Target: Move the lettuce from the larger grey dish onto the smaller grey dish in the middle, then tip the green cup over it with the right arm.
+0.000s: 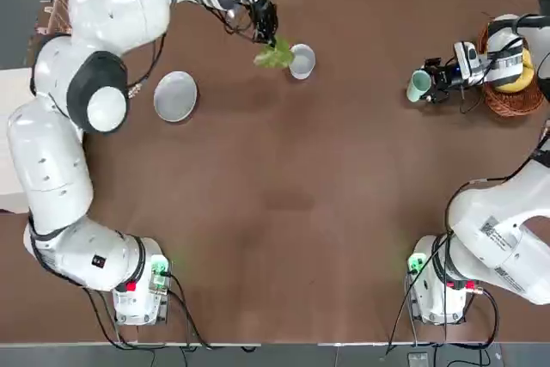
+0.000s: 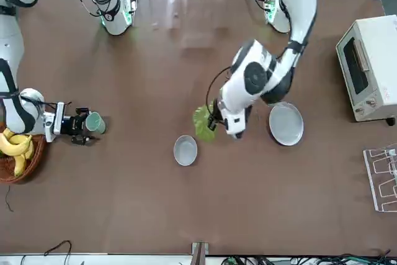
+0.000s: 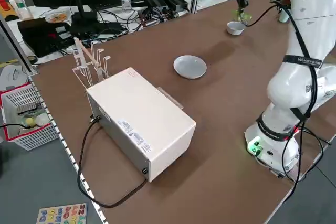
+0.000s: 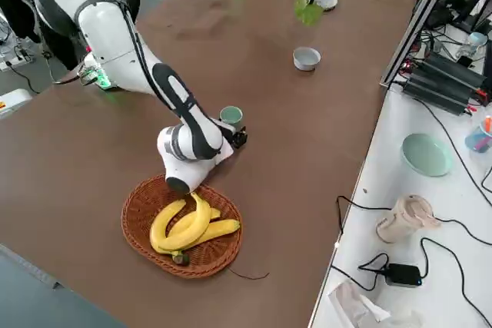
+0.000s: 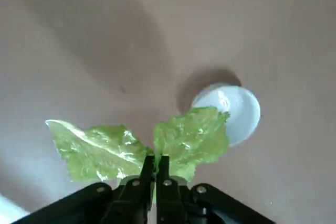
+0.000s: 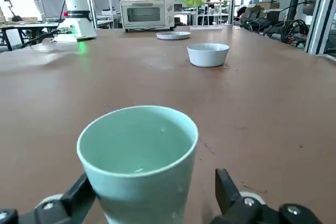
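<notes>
My left gripper [image 1: 265, 30] is shut on the lettuce [image 1: 275, 55] and holds the frilly green clump in the air just beside the smaller grey dish [image 1: 302, 61]. In the left wrist view the lettuce [image 5: 189, 140] hangs from the closed fingertips, partly over the rim of the smaller grey dish [image 5: 239, 111]. The larger grey dish [image 1: 175, 96] lies bare on the left. At the far right the green cup [image 1: 418, 86] stands upright between the fingers of my open right gripper [image 1: 427, 84]. One finger [image 6: 226, 187] stands clear of the green cup [image 6: 137, 158].
A wicker basket with bananas [image 1: 516, 83] sits right behind the right gripper's wrist. In the front view a white toaster oven [image 2: 369, 66] and a wire rack [image 2: 381, 178] stand past the left arm's side of the table.
</notes>
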`<action>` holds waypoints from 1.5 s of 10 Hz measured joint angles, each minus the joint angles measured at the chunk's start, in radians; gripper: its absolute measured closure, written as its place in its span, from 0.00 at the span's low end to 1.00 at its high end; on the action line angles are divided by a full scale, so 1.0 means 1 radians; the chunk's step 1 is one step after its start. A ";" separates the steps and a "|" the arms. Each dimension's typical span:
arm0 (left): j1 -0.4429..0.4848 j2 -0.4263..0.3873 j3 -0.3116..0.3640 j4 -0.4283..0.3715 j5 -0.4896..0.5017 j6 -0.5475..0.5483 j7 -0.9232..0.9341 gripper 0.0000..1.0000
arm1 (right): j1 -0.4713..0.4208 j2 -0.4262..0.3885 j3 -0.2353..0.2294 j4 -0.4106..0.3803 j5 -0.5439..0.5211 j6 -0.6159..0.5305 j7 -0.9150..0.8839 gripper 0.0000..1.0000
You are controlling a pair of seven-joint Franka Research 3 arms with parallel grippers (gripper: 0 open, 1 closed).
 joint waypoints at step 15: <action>-0.194 0.266 0.137 0.127 0.000 0.407 -0.043 0.95 | 0.374 -0.108 -0.172 0.043 0.238 0.054 0.291 0.31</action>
